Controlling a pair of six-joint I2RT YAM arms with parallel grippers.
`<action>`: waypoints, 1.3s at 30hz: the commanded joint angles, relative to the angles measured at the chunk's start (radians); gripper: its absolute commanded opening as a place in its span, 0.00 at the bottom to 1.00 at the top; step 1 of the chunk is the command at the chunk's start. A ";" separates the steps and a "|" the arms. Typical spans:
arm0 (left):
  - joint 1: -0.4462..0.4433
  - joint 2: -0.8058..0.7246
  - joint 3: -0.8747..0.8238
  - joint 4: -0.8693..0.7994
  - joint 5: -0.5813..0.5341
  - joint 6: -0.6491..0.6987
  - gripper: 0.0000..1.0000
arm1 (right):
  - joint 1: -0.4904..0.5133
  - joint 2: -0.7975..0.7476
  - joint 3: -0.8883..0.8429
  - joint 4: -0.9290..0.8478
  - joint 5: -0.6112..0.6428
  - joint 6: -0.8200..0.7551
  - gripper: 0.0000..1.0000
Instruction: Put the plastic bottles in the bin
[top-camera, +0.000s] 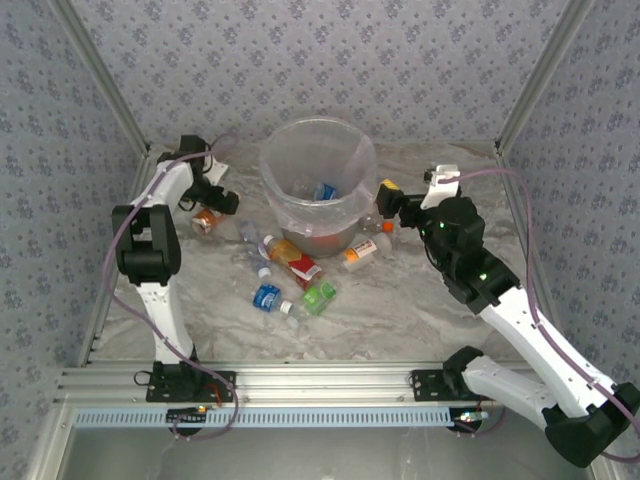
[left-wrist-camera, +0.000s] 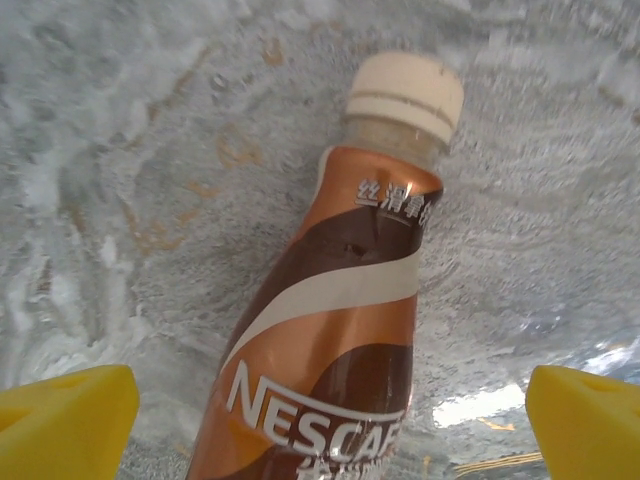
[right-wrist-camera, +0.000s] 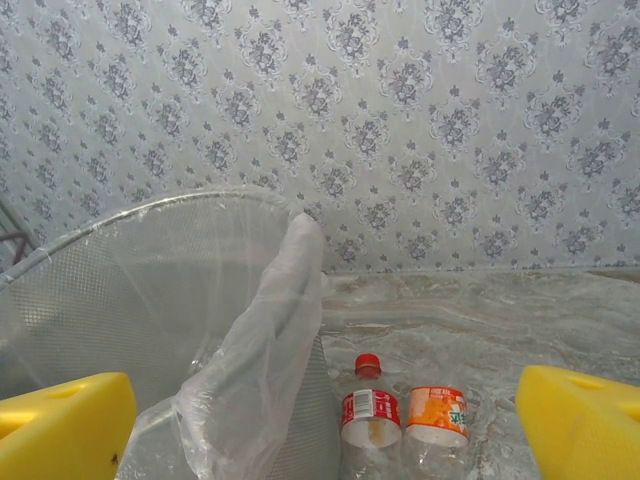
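Note:
The bin (top-camera: 318, 185) stands at the back middle of the table, with a blue-labelled bottle (top-camera: 325, 191) inside. My left gripper (top-camera: 207, 205) hovers open over a brown-labelled plastic bottle (top-camera: 206, 221) lying at the back left. In the left wrist view that bottle (left-wrist-camera: 340, 330) lies between the yellow fingertips (left-wrist-camera: 65, 420), untouched. My right gripper (top-camera: 392, 205) stands open beside the bin's right wall. Its wrist view shows the bin (right-wrist-camera: 130, 300), a red-labelled bottle (right-wrist-camera: 370, 415) and an orange-labelled one (right-wrist-camera: 437, 415) on the table below.
Several more bottles lie in front of the bin: red label (top-camera: 295, 262), blue label (top-camera: 266, 297), green label (top-camera: 318, 298), orange label (top-camera: 362, 252). A flap of the clear bag (right-wrist-camera: 270, 350) hangs over the bin's rim. Patterned walls close in the table.

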 joint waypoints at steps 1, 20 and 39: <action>0.013 0.028 0.027 -0.051 0.011 0.131 1.00 | -0.010 -0.015 -0.016 -0.012 0.028 0.024 1.00; 0.016 0.122 0.047 -0.073 -0.055 0.306 0.79 | -0.038 -0.013 -0.017 -0.048 0.031 0.041 1.00; 0.058 0.003 0.061 -0.016 0.165 0.180 0.46 | -0.058 -0.014 -0.016 -0.076 0.019 0.049 1.00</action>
